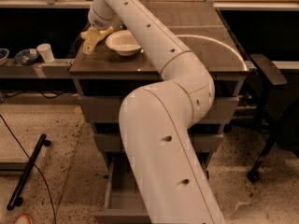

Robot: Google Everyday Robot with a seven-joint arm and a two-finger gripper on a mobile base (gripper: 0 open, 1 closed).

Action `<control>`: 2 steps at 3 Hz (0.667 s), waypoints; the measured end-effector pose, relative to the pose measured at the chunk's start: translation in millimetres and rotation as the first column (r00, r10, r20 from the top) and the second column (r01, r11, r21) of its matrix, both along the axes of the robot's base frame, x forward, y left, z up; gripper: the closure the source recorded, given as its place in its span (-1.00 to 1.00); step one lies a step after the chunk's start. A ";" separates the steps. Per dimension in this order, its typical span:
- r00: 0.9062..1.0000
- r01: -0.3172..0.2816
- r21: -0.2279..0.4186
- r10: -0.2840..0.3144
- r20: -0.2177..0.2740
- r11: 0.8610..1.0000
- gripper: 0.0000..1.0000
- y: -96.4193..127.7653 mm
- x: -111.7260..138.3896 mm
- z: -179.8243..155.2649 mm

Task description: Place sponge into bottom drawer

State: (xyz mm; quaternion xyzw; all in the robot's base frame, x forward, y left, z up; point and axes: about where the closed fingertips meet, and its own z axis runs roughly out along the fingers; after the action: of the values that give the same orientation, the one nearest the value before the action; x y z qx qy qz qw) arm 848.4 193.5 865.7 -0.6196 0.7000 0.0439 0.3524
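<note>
The pale yellow sponge point(96, 34) is at the far left of the cabinet top point(196, 55), just left of the white bowl point(124, 42). My gripper point(91, 42) is right at the sponge, at the end of the white arm point(163, 125) that reaches up from the bottom of the view. Where the gripper ends and the sponge begins does not show. The bottom drawer point(122, 200) is pulled open at the foot of the cabinet, its grey floor partly hidden by my arm. The green bag is hidden.
Two shut grey drawers point(93, 108) sit above the open one. A low shelf at the left carries a white cup point(45, 52) and small dishes point(24, 56). A black bar point(28, 171) and cable lie on the floor. A dark chair point(271, 78) stands at the right.
</note>
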 end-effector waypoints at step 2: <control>0.999 0.033 -0.035 -0.034 -0.019 0.999 0.14 -0.3 12.6 -16.6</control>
State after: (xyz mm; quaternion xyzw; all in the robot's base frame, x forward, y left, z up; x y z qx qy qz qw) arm 861.1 193.2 849.1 -0.6134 0.7143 0.0318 0.3354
